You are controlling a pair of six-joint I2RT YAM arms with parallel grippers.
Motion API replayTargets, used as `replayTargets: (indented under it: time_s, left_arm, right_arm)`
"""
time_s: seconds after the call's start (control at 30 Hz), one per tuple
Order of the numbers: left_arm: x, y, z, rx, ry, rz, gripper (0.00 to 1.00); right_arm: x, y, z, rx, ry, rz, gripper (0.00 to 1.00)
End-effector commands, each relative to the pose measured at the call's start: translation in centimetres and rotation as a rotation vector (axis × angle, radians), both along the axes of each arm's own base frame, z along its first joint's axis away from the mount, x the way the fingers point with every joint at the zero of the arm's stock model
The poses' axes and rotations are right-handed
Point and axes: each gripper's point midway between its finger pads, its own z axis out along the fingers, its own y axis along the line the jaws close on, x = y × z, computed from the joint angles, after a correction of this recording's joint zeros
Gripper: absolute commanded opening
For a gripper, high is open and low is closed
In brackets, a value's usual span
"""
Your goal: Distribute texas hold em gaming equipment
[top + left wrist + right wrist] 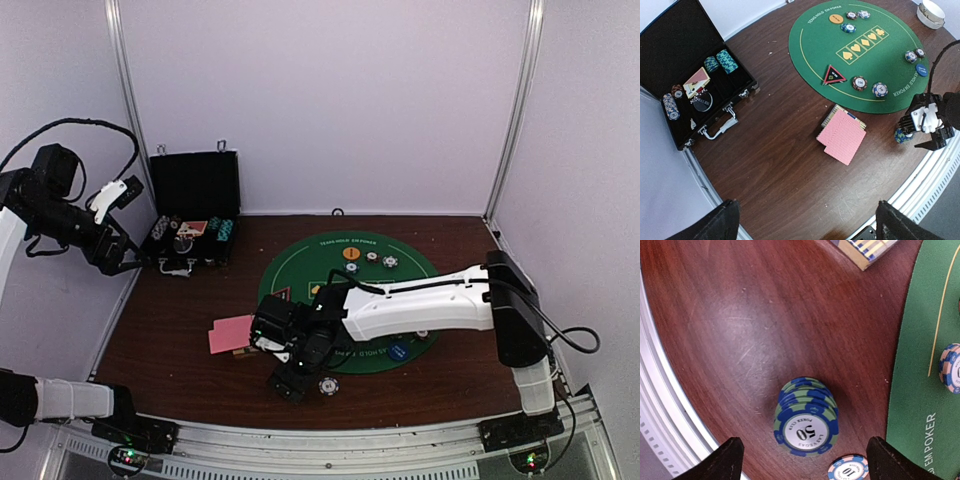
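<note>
A stack of blue-green "50" poker chips (807,417) stands on the brown table, between the spread fingers of my right gripper (805,462). The gripper is open and touches nothing. A single pink-blue "10" chip (849,469) lies just beside the stack. Pink-backed cards (842,136) lie fanned left of the green mat (815,45). On the mat are the orange disc (836,18), the blue disc (921,69), the red-black triangular marker (834,75) and several chips (859,83). My left gripper (810,222) hangs open high over the table, by the case.
The black hinged case (670,45) lies open at the far left, with more chips (725,61) and cards inside. A yellow-blue card box (865,247) lies partly under the pink cards. The table's metal rail (660,405) runs close to the chip stack.
</note>
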Motion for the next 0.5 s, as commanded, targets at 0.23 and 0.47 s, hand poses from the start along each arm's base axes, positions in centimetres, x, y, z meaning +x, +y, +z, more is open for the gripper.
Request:
replayTargets:
  time_s: [0.23, 0.47]
  left_arm:
    - [0.0, -0.4, 1.0, -0.021, -0.019, -0.018, 0.98]
    - [0.0, -0.4, 1.1, -0.022, -0.020, -0.021, 0.98]
  right_arm:
    - [0.9, 1.7, 0.2, 0.035, 0.041, 0.035, 0.83]
    - [1.2, 1.5, -0.8, 0.009, 0.037, 0.031, 0.80]
